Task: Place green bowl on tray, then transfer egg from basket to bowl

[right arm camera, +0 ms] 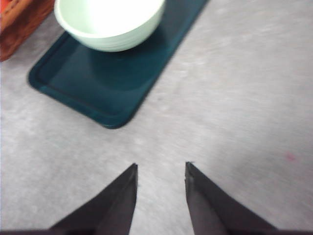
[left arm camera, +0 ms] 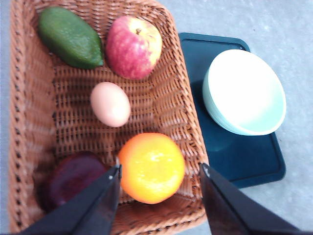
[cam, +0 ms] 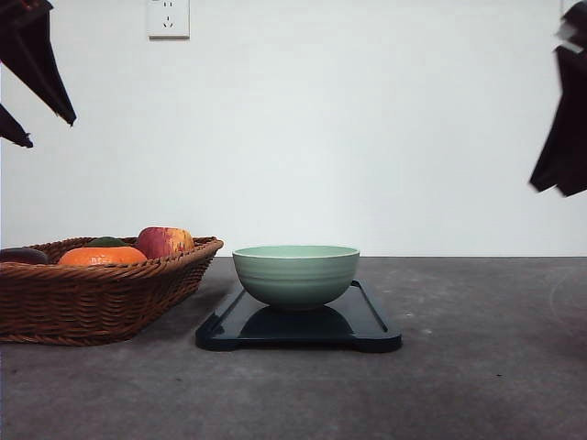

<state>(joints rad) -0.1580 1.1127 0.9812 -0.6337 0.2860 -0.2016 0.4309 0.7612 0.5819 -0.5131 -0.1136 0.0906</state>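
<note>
The green bowl (cam: 295, 273) stands upright on the dark tray (cam: 367, 332), toward its back half, and looks empty (left arm camera: 244, 91) (right arm camera: 110, 22). The tray (left arm camera: 234, 156) (right arm camera: 98, 78) lies right beside the wicker basket (cam: 101, 298). On the basket (left arm camera: 166, 103) floor rests the egg (left arm camera: 110, 104), between an apple and an orange. My left gripper (left arm camera: 160, 169) hangs open high over the basket's near end, above the orange (cam: 48, 130). My right gripper (right arm camera: 161, 165) is open over bare table to the right of the tray, raised high (cam: 555, 183).
The basket also holds a red-yellow apple (left arm camera: 133, 46), a green avocado (left arm camera: 71, 36), an orange (left arm camera: 151, 167) and a dark purple fruit (left arm camera: 71, 181). A basket corner (right arm camera: 19, 19) borders the tray. Grey table (cam: 477, 367) stretches right of the tray.
</note>
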